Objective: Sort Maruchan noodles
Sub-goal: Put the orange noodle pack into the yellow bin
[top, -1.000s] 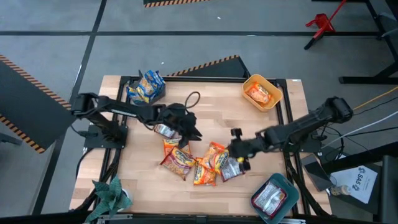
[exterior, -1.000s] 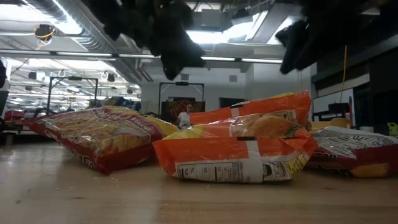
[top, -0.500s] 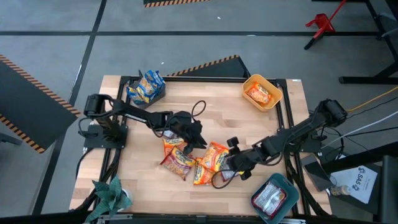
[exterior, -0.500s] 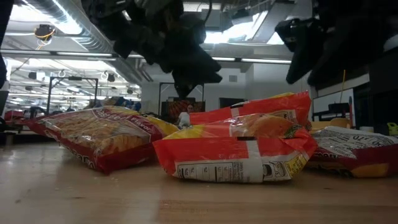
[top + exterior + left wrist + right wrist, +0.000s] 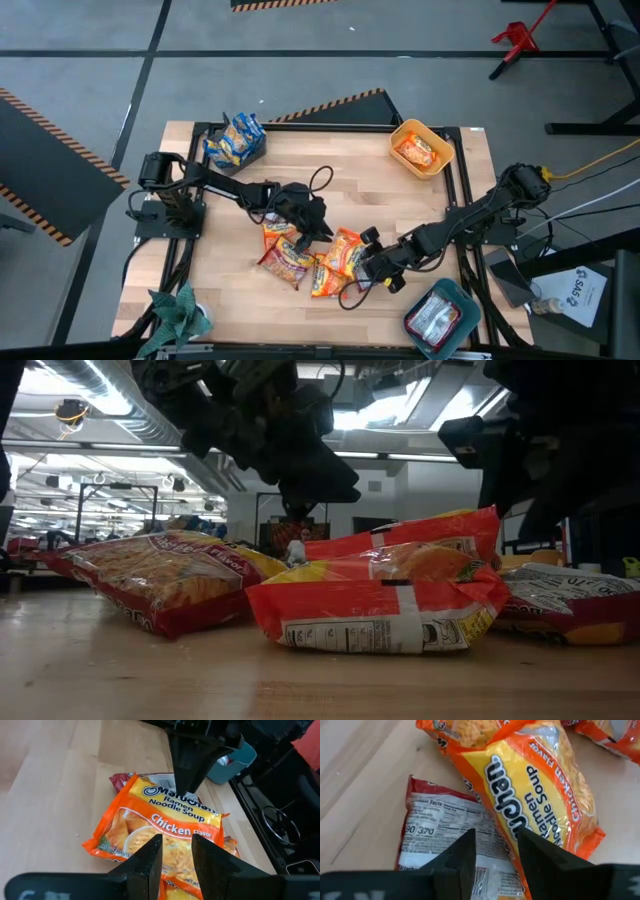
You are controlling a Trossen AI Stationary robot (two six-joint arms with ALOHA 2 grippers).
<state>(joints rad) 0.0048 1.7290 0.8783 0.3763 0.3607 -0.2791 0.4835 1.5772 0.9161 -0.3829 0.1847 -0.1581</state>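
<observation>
Several Maruchan noodle packets lie in a loose pile (image 5: 320,262) in the middle of the table, some overlapping. My left gripper (image 5: 318,232) hangs open above an orange chicken packet (image 5: 160,827), its fingers clear of the wrapper. My right gripper (image 5: 368,268) is open at the pile's right side, over a silver-and-red packet (image 5: 440,835) that lies partly under an orange packet (image 5: 540,785). In the low view both grippers (image 5: 305,485) (image 5: 520,470) hang above the packets.
A grey bin (image 5: 213,152) with blue packets stands at the far left corner. A yellow bin (image 5: 400,130) with one orange packet is at the far right, and a teal bin (image 5: 455,290) with a silver packet at the near right corner. Bare wood lies around the pile.
My left gripper has moved toward the near edge and to the right, over the pile, and come lower. My right gripper has moved slightly toward the near edge and come lower, still at the pile's right side. The packets have stayed where they were.
</observation>
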